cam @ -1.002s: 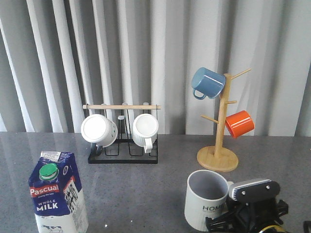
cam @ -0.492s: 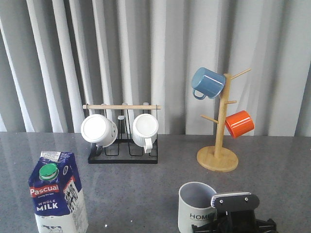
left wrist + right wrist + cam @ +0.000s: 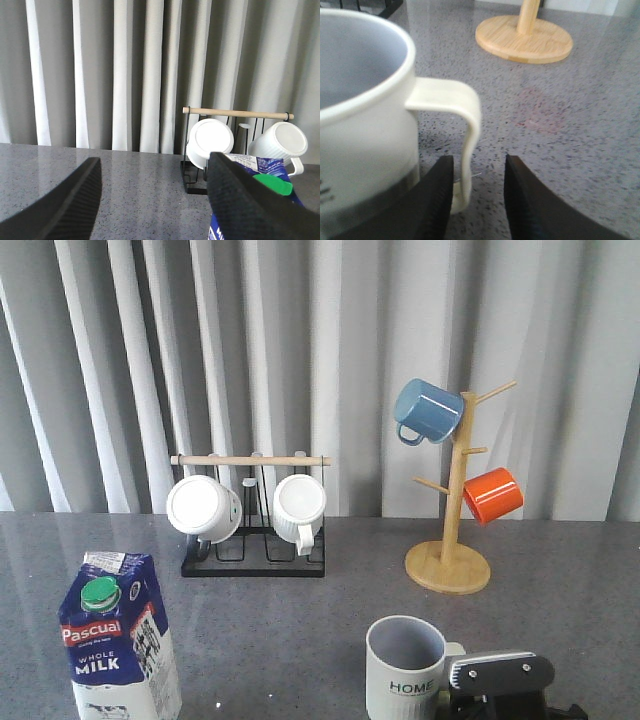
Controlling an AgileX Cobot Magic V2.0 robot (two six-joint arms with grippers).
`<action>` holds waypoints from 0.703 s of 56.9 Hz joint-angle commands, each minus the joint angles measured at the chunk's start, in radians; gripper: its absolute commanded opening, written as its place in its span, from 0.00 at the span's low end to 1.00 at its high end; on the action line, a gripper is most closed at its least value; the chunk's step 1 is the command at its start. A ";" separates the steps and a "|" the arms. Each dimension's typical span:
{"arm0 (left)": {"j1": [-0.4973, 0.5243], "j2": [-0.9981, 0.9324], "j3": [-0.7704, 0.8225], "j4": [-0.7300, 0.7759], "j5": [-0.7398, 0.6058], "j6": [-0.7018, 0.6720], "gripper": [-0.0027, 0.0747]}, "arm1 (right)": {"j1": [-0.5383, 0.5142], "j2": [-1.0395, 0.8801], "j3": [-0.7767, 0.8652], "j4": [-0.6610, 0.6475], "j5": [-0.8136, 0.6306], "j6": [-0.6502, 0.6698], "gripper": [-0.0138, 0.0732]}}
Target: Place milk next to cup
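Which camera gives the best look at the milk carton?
The front view: the milk shows nearly whole, label readable. The left wrist view catches only its top and green cap, behind a gripper finger. The right wrist view doesn't show it.

The right gripper point(image 3: 478, 192) sits low, just right of the cup point(image 3: 404, 668), its two dark fingers point(image 3: 434, 200) standing on either side of the cup's handle, one touching its lower end; whether they press it cannot be told. In the front view only a black part of it shows, beside the cup. The left gripper point(image 3: 155, 200) has its two black fingers point(image 3: 65, 202) spread wide apart, nothing between them, one finger in front of the milk point(image 3: 272, 176)
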 commanded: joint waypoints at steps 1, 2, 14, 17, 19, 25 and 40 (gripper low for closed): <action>-0.002 0.002 -0.035 -0.001 -0.069 -0.002 0.62 | 0.000 -0.101 0.040 -0.071 -0.104 0.026 0.49; -0.002 0.002 -0.035 -0.001 -0.069 -0.002 0.62 | 0.000 -0.118 0.055 -0.084 -0.100 0.032 0.49; -0.002 0.002 -0.035 -0.001 -0.069 -0.002 0.62 | -0.003 -0.346 0.152 -0.198 0.069 0.046 0.49; -0.002 0.002 -0.035 -0.001 -0.069 -0.002 0.62 | -0.013 -0.404 0.149 -0.200 0.137 0.012 0.49; -0.002 0.002 -0.035 -0.001 -0.069 -0.002 0.62 | -0.030 -0.468 0.142 -0.205 0.184 -0.013 0.49; -0.002 0.002 -0.035 -0.001 -0.069 -0.002 0.62 | -0.089 -0.623 0.108 -0.220 0.316 -0.056 0.49; -0.002 0.002 -0.035 -0.001 -0.069 -0.002 0.62 | -0.213 -0.923 0.049 -0.350 0.613 -0.095 0.48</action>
